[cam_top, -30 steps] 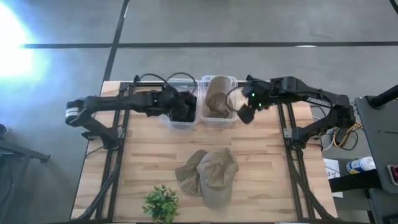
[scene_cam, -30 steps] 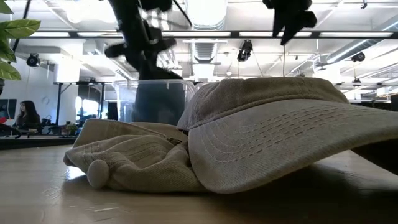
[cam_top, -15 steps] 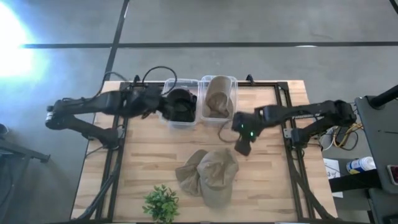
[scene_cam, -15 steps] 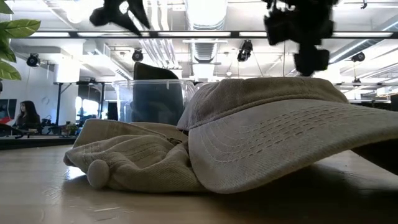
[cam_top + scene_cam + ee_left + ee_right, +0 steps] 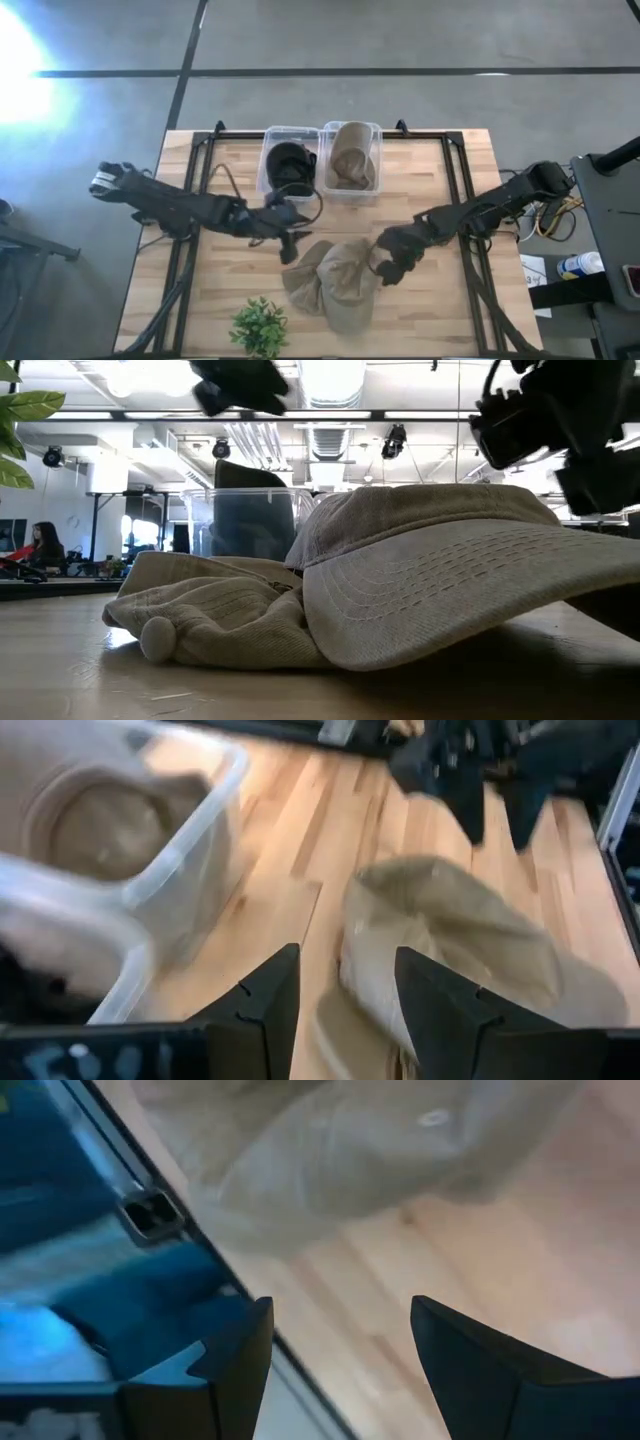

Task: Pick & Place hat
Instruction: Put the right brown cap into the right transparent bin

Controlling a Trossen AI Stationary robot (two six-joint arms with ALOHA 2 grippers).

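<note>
Wooden tabletop (image 5: 230,290) carries two clear bins at its far edge — one (image 5: 288,165) holding a dark hat, the other (image 5: 351,160) a tan one. A loose tan hat (image 5: 335,282) lies near the front, beside a small plant (image 5: 258,327). Left gripper (image 5: 290,245) and right gripper (image 5: 388,268) flank it, fingers apart.

On the table (image 5: 420,300), two bins stand side by side at the far edge: the left bin (image 5: 288,168) holds a dark hat (image 5: 291,163), the right bin (image 5: 351,161) a folded hat (image 5: 350,155). A hat (image 5: 335,278) lies nearer, at the middle. A plant (image 5: 259,325) sits at the near edge, left of it. The left gripper (image 5: 289,252) hovers just left of that hat, the right gripper (image 5: 385,268) just right, both with fingers apart.
</note>
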